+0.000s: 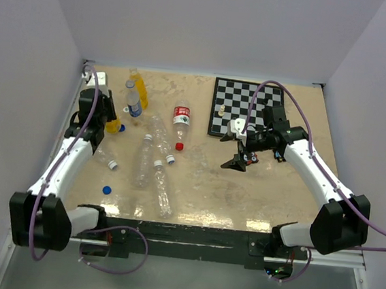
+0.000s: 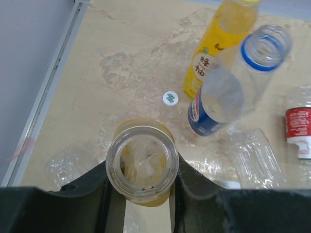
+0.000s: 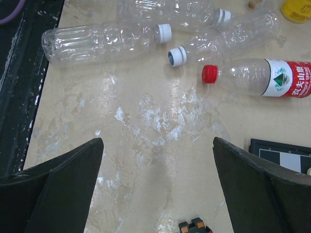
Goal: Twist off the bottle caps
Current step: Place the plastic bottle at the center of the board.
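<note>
Holding the orange bottle (image 2: pixel 142 170), mouth already bare, clamped in the left claw (image 2: pixel 142 204) by the left edge of the surface (image 1: pixel 210 180), white cap (image 2: pixel 170 97) loose just beyond; right claw (image 3: pixel 158 194) spread wide, empty; set down upright, release slowly

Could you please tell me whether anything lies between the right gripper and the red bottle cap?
Nothing visible does: only tabletop separates the open right gripper from the red cap on its lying bottle.
</note>
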Controlling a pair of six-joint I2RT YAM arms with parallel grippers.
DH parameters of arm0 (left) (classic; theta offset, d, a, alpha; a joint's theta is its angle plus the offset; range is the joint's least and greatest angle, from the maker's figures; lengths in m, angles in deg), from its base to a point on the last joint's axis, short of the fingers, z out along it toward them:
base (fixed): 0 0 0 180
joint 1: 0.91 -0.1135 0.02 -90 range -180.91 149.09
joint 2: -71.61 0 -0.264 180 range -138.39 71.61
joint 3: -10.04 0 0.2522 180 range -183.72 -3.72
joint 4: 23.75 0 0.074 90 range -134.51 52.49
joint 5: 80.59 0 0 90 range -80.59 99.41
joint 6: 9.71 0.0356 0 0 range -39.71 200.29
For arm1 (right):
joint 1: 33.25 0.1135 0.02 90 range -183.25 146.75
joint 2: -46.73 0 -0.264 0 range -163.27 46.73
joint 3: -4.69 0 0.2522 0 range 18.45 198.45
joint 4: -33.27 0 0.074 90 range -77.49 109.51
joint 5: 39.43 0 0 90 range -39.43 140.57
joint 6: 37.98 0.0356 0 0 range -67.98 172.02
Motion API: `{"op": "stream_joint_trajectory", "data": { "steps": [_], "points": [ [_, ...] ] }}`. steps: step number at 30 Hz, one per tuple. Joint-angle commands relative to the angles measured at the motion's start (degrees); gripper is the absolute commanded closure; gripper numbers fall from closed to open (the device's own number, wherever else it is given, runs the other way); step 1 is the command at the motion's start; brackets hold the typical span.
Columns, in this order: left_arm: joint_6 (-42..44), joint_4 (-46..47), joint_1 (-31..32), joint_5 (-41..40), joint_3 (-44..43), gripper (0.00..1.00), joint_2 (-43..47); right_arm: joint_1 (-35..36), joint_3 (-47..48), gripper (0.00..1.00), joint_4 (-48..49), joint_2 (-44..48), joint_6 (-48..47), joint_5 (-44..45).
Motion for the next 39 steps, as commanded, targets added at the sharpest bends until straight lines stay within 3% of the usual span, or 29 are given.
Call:
{"op": "stream_joint_trajectory", "data": {
  "steps": [1, 9, 20, 23, 26, 29, 39],
  "points": [
    [1.3, 17.3, -2.1, 2.7, -5.0, 1.0, -5.9, 0.1, -0.3, 0.02, 1.0, 0.8, 0.3, -0.4],
    [1.8, 20.9, -6.3, 4.1, -10.3, 1.0, -17.4, 0.2, -0.3, 0.02, 0.7, -0.1, -0.2, -0.4],
    [0.3, 20.4, -7.4, 5.8, -10.6, 0.99, -21.9, 0.5, -0.2, 0.02, 0.3, -0.6, -0.6, -0.2],
    [-0.1, 18.8, -7.4, 5.1, -11.1, 0.8, -22.0, 0.5, -0.2, 0.02, 0.2, -0.7, -0.6, -0.2],
    [-0.1, 16.3, -7.4, 4.1, -11.9, 0.51, -21.9, 0.6, -0.1, 0.02, 0.1, -0.6, -0.9, -0.2],
    [-0.1, 14.8, -7.4, 3.3, -12.6, 0.33, -21.6, 0.6, 0.0, 0.02, -0.2, -0.7, -1.1, -0.3],
    [-1.5, 5.8, -7.4, 3.9, -14.1, 0.17, -14.7, 0.7, 0.2, 0.02, -0.9, 0.0, -1.8, -0.4]
  ]
}}
